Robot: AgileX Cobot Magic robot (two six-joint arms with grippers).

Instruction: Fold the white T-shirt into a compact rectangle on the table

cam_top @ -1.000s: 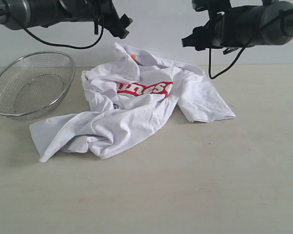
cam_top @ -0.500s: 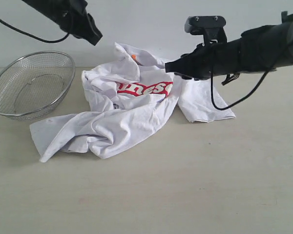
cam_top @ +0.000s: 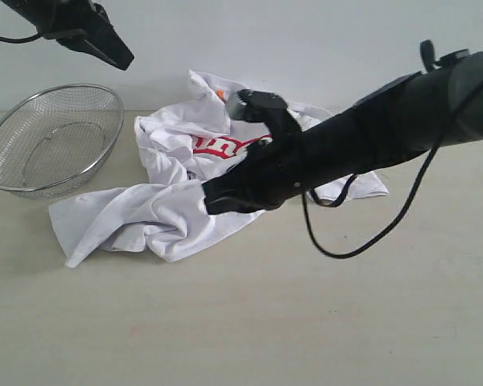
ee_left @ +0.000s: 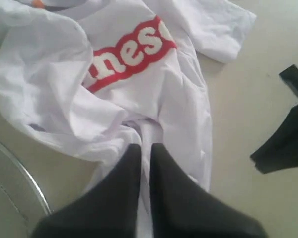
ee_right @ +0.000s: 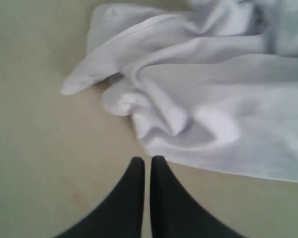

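While both sets of fingers are pressed together w/ nothing between them, you can't take a hold, so watch the approach. Your right gripper reaches across the middle & hangs low over the near part of the white T-shirt. Its wrist view puts the tips above bare table, just beside the shirt's front edge. Go down shut & you'll prob. shove the cloth into a tighter heap, not lift it. Your left gripper sits high up on the left, well clear of the cloth, also empty.

Other risks, as I judge them:
- The black cable loops down under the right arm near the sleeve & could drag fabric.
- A pinch in this bunched spot may catch two layers, b/c the edges are rolled under.
- A pull to the left could snag cloth on the wire-mesh basket.

The shirt lies crumpled toward the back-middle of the table, not flat. It's thin, soft, matte cotton w/ deep folds & one short sleeve spread to the right. The red-and-white lettering is part-hidden by the arm, & the orange neck tag is at the back. The table is pale, smooth wood-grain, so cloth will likely slide. The basket is shiny metal, round, shallow & stiff.
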